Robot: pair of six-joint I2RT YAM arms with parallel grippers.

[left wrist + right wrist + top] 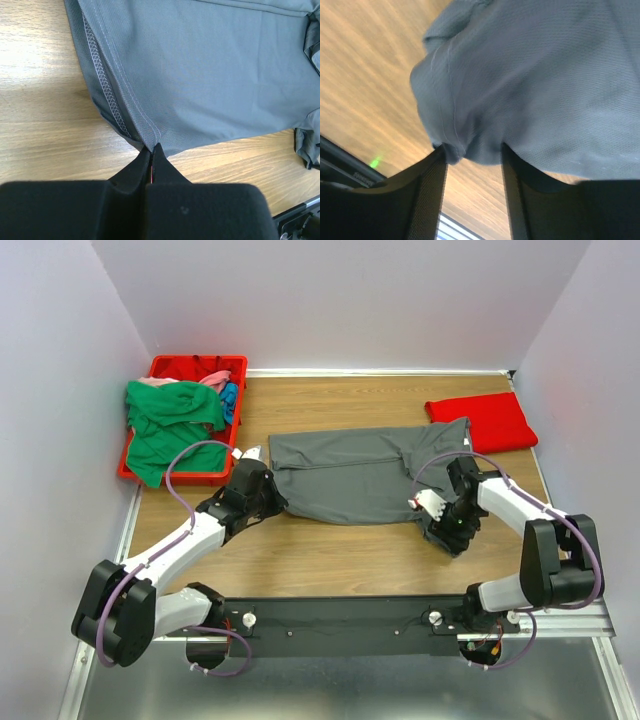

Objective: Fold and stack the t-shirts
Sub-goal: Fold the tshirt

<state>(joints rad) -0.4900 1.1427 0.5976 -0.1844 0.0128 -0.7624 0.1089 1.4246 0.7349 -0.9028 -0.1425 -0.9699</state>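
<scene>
At the left, the left pincer [151, 154] is clamped shut on the near-left hem corner of the dark grey t-shirt [360, 472], which lies spread at the middle of the tabletop [330, 550], long axis running left to right, stitched hem at the left end. The cloth looks light, limp and quick to bunch, so corners and seams seem the soundest holds. At the right, the right pincer [473, 148] stands part open, its 2 jaws astride the bunched near-right corner without pinching it.

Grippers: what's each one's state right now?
Left gripper: shut on a corner of the dark grey t-shirt.
Right gripper: open, a fold of that shirt between its jaws.
</scene>
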